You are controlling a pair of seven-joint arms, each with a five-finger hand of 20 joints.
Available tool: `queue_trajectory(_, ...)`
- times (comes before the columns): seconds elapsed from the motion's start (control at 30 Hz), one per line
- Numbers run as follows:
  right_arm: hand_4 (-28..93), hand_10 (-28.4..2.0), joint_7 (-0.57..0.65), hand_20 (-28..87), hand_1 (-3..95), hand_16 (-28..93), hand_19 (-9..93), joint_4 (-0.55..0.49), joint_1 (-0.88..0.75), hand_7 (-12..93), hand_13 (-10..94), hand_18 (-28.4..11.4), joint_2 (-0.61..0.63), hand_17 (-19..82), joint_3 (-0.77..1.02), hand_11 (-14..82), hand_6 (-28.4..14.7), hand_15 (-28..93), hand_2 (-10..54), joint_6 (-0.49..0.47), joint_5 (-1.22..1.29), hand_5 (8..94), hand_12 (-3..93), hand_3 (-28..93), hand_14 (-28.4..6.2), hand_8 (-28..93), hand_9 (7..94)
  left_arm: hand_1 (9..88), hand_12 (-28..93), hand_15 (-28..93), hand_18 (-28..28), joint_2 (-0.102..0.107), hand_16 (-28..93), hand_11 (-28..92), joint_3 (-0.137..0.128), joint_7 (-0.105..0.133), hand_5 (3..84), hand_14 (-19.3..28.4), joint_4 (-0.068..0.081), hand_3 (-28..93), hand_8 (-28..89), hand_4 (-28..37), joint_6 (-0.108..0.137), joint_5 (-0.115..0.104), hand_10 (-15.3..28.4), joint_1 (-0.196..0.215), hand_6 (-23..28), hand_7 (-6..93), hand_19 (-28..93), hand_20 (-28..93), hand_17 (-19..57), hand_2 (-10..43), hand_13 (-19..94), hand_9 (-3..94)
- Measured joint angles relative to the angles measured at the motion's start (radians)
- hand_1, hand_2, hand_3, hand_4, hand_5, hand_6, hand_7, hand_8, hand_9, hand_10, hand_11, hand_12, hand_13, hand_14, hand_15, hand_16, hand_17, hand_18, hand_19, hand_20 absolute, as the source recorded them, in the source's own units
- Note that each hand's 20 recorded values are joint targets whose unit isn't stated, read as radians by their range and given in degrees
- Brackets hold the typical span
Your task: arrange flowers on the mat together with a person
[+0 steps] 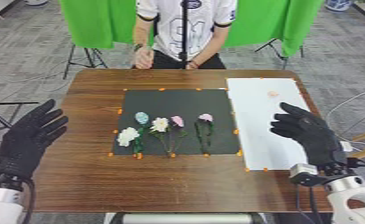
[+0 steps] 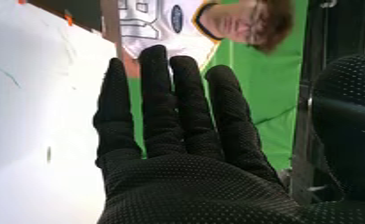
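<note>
In the head view, the flowers lie on the dark mat (image 1: 161, 102): one white flower (image 1: 127, 136) at the mat's eight o'clock, a pale blue one (image 1: 142, 118) toward nine, another white one (image 1: 160, 124) and a pink one (image 1: 178, 121) around the centre, a second pink one (image 1: 205, 117) toward two. A white sheet (image 1: 257, 112) lies at the mat's three o'clock. The left hand (image 1: 29, 132) is at nine o'clock of the mat, about half open; the right hand (image 1: 310, 135), near four, is over the sheet's edge.

In the right wrist view, the right hand is wide, fingers (image 2: 163, 115) straight and slightly spread, beside the sheet.
</note>
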Motion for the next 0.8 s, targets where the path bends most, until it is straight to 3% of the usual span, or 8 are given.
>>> queue_trajectory(0.5, -23, -14.6, 0.017, 34, 18.5, 28, 49, -0.004, 0.018, 14, 38, -20.7, -0.011, 12, -0.032, 13.9, -4.7, 30, 0.2, -0.012, -0.002, 38.5, 25.3, 84, -12.5, -8, 42.4, 25.7, 20, 26, 22.9, 0.003, 4, 18, 0.031, -0.015, 33.4, 15.2, 0.008, 70, -8, -24.9, -0.014, 0.004, 12.5, -0.038, 4.6, 15.7, 45, 12, -8.1, -1.4, 23, 28.9)
queue_trajectory(0.8, -23, -14.8, 0.014, 33, 18.3, 28, 48, 0.000, 0.031, 14, 38, -20.7, -0.012, 12, -0.047, 13.6, -4.8, 30, -0.2, -0.016, -0.011, 38.3, 25.4, 84, -12.4, -8, 41.8, 25.9, 20, 27, 22.9, 0.010, 4, 18, 0.039, -0.003, 33.5, 15.2, 0.006, 70, -8, -24.9, -0.004, 0.004, 12.5, -0.019, 4.6, 15.8, 45, 12, -8.0, -1.4, 23, 29.1)
